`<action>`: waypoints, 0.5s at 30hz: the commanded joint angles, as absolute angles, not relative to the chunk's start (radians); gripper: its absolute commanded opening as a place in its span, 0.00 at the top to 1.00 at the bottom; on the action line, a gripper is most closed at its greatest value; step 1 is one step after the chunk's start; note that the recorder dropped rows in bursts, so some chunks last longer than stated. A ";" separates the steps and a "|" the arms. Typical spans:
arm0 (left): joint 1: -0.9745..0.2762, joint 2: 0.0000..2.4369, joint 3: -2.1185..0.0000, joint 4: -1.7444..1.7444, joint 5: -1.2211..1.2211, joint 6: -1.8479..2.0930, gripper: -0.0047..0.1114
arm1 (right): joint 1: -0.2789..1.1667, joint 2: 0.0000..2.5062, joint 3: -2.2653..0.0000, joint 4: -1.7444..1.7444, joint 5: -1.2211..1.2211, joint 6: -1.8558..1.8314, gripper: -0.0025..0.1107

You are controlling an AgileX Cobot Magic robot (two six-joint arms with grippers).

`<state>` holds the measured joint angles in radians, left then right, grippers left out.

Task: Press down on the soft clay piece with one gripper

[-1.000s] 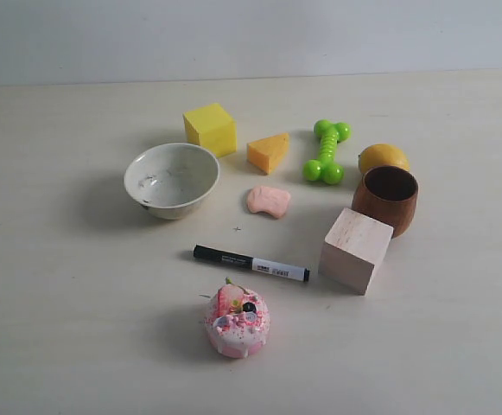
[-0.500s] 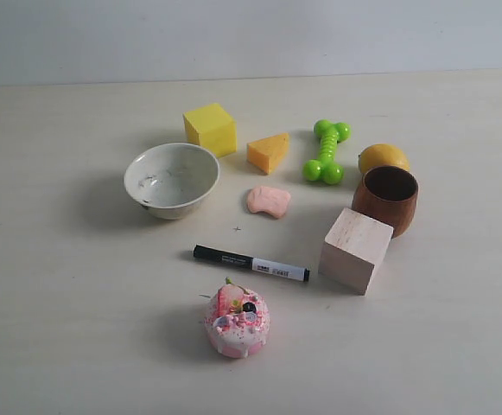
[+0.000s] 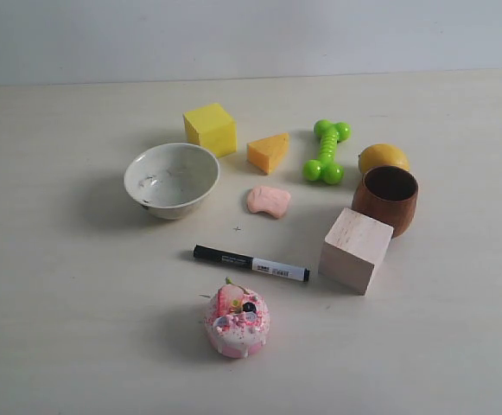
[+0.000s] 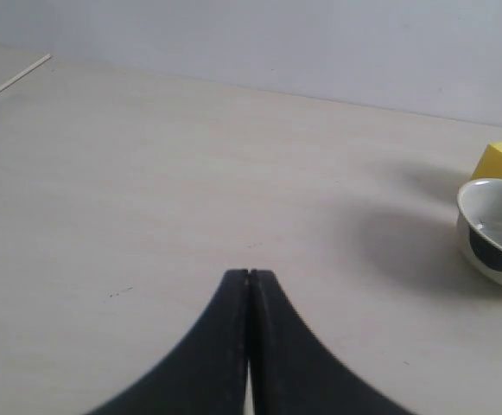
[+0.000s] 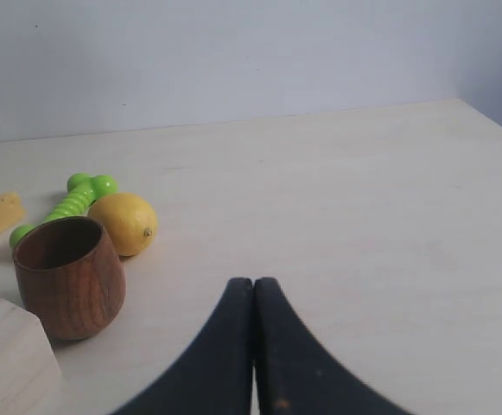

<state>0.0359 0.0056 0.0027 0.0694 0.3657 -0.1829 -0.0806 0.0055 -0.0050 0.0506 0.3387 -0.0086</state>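
The soft clay piece (image 3: 269, 201) is a small flat salmon-pink lump lying near the middle of the table, between the white bowl (image 3: 171, 179) and the wooden cube (image 3: 355, 249). Neither arm shows in the exterior view. My left gripper (image 4: 249, 275) is shut with nothing in it, over bare table to the left of the bowl (image 4: 494, 233). My right gripper (image 5: 253, 282) is also shut and empty, over bare table to the right of the brown wooden cup (image 5: 67, 275). The clay shows in neither wrist view.
Around the clay stand a yellow cube (image 3: 209, 129), an orange wedge (image 3: 269, 152), a green bone toy (image 3: 326, 151), a lemon (image 3: 384, 158), a brown cup (image 3: 389, 198), a black marker (image 3: 251, 263) and a pink-and-white cake toy (image 3: 237, 321).
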 commanded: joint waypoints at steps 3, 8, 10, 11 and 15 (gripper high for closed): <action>0.030 0.000 0.000 0.075 0.357 -0.177 0.96 | -0.086 0.000 0.000 0.050 -0.073 0.000 0.98; 0.030 0.000 0.000 0.075 0.357 -0.177 0.96 | -0.086 0.000 0.000 0.050 -0.174 0.000 0.98; 0.030 0.000 0.000 0.075 0.357 -0.177 0.96 | -0.086 0.000 0.000 0.050 -0.180 0.000 0.98; 0.030 0.000 0.000 0.075 0.357 -0.177 0.96 | -0.086 0.000 0.000 0.052 -0.206 0.000 0.98; 0.030 0.000 0.000 0.075 0.357 -0.177 0.96 | -0.086 0.000 0.000 0.054 -0.385 0.000 0.98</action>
<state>0.0359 0.0056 0.0027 0.0694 0.3657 -0.1829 -0.0806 0.0055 -0.0050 0.0543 -0.2393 0.0000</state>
